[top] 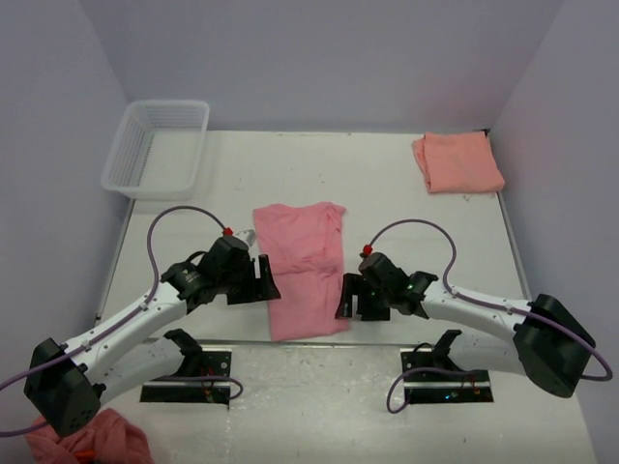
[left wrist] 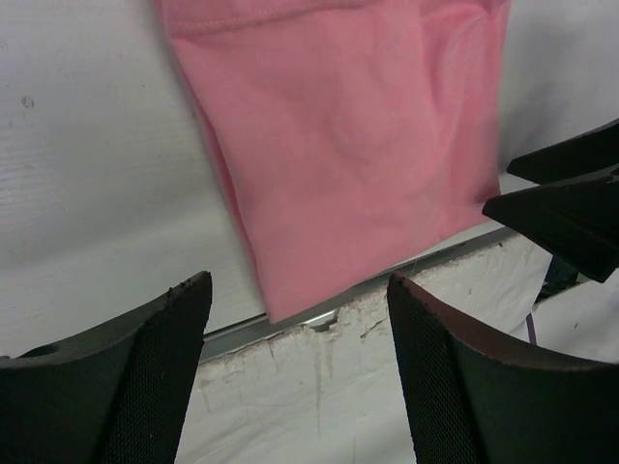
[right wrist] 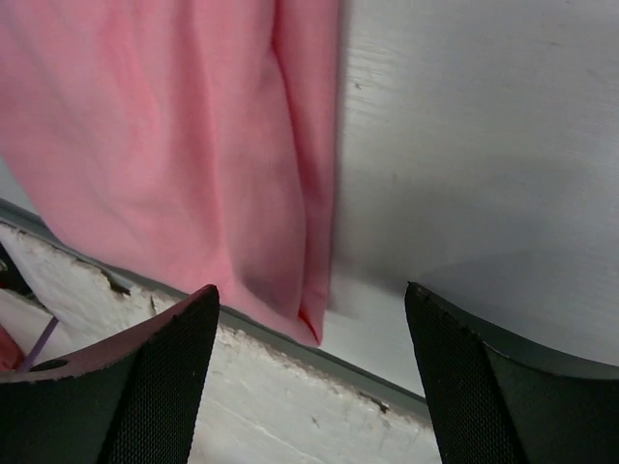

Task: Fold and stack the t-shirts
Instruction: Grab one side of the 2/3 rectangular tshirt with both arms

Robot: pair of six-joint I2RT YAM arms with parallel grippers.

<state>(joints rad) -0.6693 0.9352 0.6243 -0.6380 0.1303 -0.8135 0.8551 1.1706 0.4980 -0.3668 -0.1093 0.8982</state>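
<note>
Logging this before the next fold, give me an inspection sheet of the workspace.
Surface: white table, paint chipped at near edge.
Job's things: rose-pink shirt partly folded, centre, reaching the near edge; salmon-orange shirt folded, far right corner.
Clutter: white basket far left; pink cloth by left arm's base.
Hands: left hand and right hand open, flanking the pink shirt's near end.
Cables: purple cables looped over each arm.
Surroundings: pale lilac walls.

Basket [top: 155, 147], white plastic lattice: well beyond the left claw [top: 266, 280], leftward. Table [top: 406, 208], white, chipped: beneath it.
</note>
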